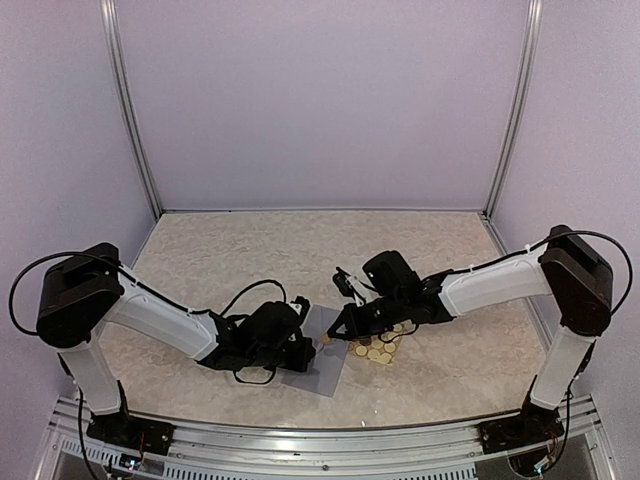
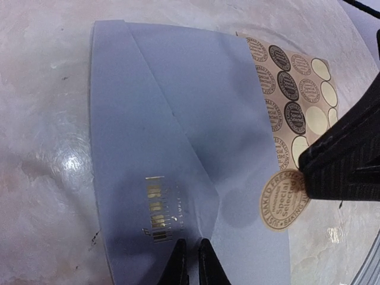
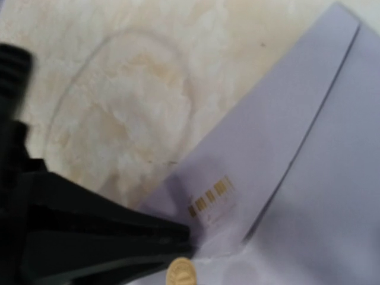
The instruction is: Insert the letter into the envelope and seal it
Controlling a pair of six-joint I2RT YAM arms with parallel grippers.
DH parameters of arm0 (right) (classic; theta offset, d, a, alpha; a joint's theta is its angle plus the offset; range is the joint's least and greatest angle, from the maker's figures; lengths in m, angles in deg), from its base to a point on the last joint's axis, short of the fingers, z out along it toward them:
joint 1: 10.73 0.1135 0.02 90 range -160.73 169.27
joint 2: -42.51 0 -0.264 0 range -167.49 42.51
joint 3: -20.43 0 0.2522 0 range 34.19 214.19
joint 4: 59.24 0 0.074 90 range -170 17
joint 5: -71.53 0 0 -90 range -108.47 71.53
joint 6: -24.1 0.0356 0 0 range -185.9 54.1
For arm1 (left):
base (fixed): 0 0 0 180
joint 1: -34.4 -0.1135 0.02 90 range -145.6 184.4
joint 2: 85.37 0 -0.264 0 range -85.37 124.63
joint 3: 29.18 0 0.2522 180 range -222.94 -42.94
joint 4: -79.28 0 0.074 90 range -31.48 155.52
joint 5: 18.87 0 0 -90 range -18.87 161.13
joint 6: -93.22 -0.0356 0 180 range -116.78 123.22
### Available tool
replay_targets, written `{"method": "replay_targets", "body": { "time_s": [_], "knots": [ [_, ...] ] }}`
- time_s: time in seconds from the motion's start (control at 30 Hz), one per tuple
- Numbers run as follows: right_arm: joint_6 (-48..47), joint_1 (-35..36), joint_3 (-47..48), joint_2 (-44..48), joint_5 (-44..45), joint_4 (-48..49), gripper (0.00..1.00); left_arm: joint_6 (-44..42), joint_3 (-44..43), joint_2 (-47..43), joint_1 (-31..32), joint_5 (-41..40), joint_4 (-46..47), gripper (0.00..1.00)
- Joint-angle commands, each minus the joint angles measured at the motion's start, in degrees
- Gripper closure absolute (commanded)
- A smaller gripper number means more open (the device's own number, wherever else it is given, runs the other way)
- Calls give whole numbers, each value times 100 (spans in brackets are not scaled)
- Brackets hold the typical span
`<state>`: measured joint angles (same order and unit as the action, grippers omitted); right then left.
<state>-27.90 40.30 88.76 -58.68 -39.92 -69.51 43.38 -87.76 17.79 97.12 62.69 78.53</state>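
- The envelope (image 2: pixel 130 148) lies flat on the table (image 2: pixel 41 119), its flap (image 2: pixel 225 107) folded down. No letter shows, so you can't confirm from here that it's inside.
- Your left gripper (image 2: pixel 191 261) sits at the flap's point with the fingers drawn almost together, only a sliver between them. Whether the tips actually bear down on the paper, you cannot tell. If they don't, the envelope may skate when the other arm presses.
- Your right gripper (image 2: pixel 306 172) is clamped on a round sticker (image 2: pixel 282 200), which hangs over the envelope, inside its right edge, near the flap's point.
- Biggest risk: the seal lands wide. Set it down where it hangs now and it may catch only the envelope's body rather than bridging the flap and the body. That would leave nothing sealed.
- Next risk: the sticker stays with the fingers. If the adhesive side has touched a pad, spreading the jaws may lift it back off or curl it.
- Watch the flap's point. It looks flat, but a sideways nudge from the right fingers could lift it or crease it before the sticker grips.
- The sticker sheet (image 2: pixel 297 89) lies tucked against the envelope's right edge, partly beneath the right arm. A low sweep there could drag it onto the envelope.
- The two grippers work close together over the envelope, so a hasty move risks a knock.
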Motion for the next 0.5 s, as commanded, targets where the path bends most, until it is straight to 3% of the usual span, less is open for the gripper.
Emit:
{"method": "replay_targets", "body": {
  "time_s": [0.0, 0.47],
  "knots": [
    [24, 91, 200, -286, -151, 184, 100, 57, 156, 168, 22, 76, -159, 93],
    [-47, 118, 400, -686, -96, 155, 100, 79, 166, 196, 23, 88, -141, 94]
  ]
}}
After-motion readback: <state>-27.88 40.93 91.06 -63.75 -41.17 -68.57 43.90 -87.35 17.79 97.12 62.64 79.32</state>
